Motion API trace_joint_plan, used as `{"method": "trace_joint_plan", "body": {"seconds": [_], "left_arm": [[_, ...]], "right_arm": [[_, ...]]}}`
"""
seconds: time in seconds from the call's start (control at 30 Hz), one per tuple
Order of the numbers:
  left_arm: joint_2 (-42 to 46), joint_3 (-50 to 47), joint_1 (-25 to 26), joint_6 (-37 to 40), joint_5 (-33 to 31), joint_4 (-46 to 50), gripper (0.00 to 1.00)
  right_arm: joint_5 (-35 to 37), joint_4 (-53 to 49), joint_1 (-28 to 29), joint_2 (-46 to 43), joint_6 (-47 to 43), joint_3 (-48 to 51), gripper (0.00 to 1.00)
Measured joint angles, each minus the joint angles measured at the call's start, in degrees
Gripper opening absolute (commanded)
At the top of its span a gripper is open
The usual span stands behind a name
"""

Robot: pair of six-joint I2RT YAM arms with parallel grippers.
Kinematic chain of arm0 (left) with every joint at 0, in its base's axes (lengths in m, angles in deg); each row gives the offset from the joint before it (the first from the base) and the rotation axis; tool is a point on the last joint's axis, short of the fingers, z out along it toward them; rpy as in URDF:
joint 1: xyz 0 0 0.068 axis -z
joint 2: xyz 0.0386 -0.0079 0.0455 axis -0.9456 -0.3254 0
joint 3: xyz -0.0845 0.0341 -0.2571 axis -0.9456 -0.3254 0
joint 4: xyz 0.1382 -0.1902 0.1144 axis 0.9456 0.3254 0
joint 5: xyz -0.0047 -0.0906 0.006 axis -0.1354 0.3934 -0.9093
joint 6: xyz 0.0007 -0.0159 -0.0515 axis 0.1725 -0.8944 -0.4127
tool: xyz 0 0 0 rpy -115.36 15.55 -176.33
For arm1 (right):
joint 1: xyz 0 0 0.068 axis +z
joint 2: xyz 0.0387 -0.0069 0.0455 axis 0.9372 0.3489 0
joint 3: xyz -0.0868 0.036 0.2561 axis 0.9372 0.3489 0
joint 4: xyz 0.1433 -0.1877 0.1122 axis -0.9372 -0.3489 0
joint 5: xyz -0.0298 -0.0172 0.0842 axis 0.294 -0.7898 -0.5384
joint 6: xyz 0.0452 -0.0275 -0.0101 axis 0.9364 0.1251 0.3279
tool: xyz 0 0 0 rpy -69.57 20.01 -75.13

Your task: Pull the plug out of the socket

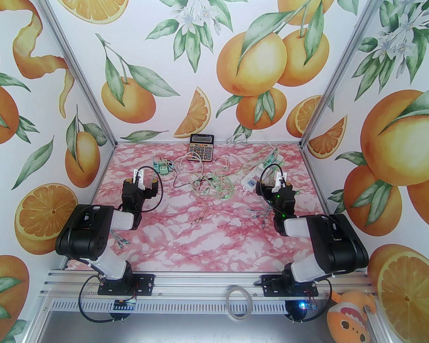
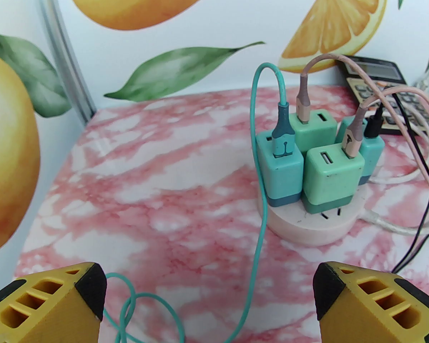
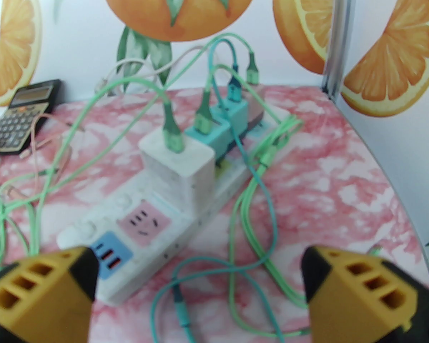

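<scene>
No usable text anywhere: the calculator (image 1: 201, 148) has a brand line above its display, too small to read, and the keys are blurred in both wrist views. The USB plugs carry a small moulded logo, not legible. On the white power strip (image 3: 157, 241) the only markings are colour panels, a pink socket face (image 3: 144, 222) and a blue USB panel (image 3: 111, 254) with two ports. The plugs sit in two places on the pink marble table (image 1: 214, 234). At far left, a round socket hub (image 2: 307, 227) holds four upright teal and mint charger cubes (image 2: 330, 177) with cables in them. At far right, the power strip holds a white adapter (image 3: 178, 166) and teal chargers (image 3: 214, 134) behind it. Both arms are folded, elbows low and back, forearms reaching forward, wrists roughly level and aimed at the back wall. The left gripper (image 2: 207, 281) is spread wide with nothing in it, short of the hub and clear of it. The right gripper (image 3: 200, 266) is also spread wide and empty, at the strip's near end.
</scene>
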Motion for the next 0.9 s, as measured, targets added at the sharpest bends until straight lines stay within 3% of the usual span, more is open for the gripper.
{"method": "trace_joint_plan", "body": {"seconds": [0.9], "left_arm": [[0.0, 0.0, 0.0, 0.02, -0.02, 0.0, 1.0]], "right_arm": [[-1.51, 0.02, -0.17, 0.0, 0.0, 0.0, 1.0]]}}
